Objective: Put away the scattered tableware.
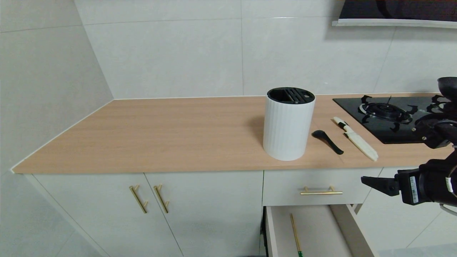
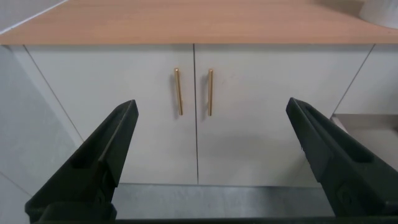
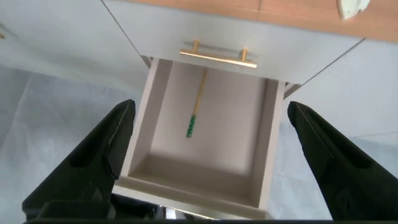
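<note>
near the counter's (image 1: 160, 135) front edge, just right of the holder (image 1: 288, 125), a spoon (image 1: 326, 141) and a knife (image 1: 355, 138) are laid side by side, not touching. chopsticks (image 3: 198, 106) are seen in the open drawer (image 3: 239, 149), over which the right gripper (image 3: 209, 124) is held wide open. the left gripper (image 2: 211, 118) is spread wide before the cabinet doors (image 2: 261, 137).

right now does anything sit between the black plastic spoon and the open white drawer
The closed upper drawer does. The black plastic spoon lies free on the wooden counter, apart from the white ribbed holder and the white knife. The open white drawer is pulled out below, with a green-tipped wooden chopstick on its floor.
</note>
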{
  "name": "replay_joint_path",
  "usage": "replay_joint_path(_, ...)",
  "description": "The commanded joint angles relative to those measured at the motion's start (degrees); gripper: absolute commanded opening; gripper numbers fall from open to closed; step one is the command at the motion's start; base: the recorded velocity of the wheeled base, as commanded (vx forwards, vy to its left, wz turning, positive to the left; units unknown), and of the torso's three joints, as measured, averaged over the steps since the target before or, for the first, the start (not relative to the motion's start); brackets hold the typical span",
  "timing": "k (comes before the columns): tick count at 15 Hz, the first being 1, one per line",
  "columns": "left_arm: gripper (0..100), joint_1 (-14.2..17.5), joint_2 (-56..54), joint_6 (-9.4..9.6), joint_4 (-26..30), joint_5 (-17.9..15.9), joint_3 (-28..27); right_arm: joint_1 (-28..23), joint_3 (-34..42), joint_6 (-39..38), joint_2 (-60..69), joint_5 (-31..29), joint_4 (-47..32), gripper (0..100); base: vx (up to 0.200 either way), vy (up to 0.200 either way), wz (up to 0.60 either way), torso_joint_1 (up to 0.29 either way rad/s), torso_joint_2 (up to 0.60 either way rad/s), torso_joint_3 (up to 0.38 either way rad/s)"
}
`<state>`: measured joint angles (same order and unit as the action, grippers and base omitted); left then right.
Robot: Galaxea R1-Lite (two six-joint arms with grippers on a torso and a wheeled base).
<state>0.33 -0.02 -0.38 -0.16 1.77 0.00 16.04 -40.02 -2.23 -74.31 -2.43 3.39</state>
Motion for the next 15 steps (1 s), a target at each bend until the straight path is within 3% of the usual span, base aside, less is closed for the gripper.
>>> replay_joint_path(1,100,0.02,0.02,-0.06,-0.02,-0.01,0.00,-0.05,-0.67,0.12,-3.47,-0.21,2.94,100,0.000,0.000,0.00,0.000,0.00,0.000)
replay_joint_path(2,100,0.02,0.02,-0.06,-0.02,-0.01,0.00,-1.63,-3.92,0.12,-8.22,-0.12,6.98,100,0.000,0.000,0.00,0.000,0.00,0.000)
replay_joint_path(5,100,0.02,0.02,-0.06,-0.02,-0.01,0.00,-3.91,-15.00,0.56,-17.36,0.84,7.60,100,0.000,0.000,0.00,0.000,0.00,0.000)
replay_joint_path(10,100,0.02,0.02,0.03,-0.02,0.08,0.00,-9.28,-24.84,5.57,-27.38,8.31,7.95,100,0.000,0.000,0.00,0.000,0.00,0.000)
replay_joint_path(12,100,0.02,0.02,0.03,-0.02,-0.01,0.00,-11.56,-26.86,5.75,-30.89,12.36,7.95,100,0.000,0.000,0.00,0.000,0.00,0.000)
replay_joint_path(15,100,0.02,0.02,-0.06,-0.02,-0.01,0.00,-12.18,-27.92,8.82,-36.25,13.50,8.30,100,0.000,0.000,0.00,0.000,0.00,0.000)
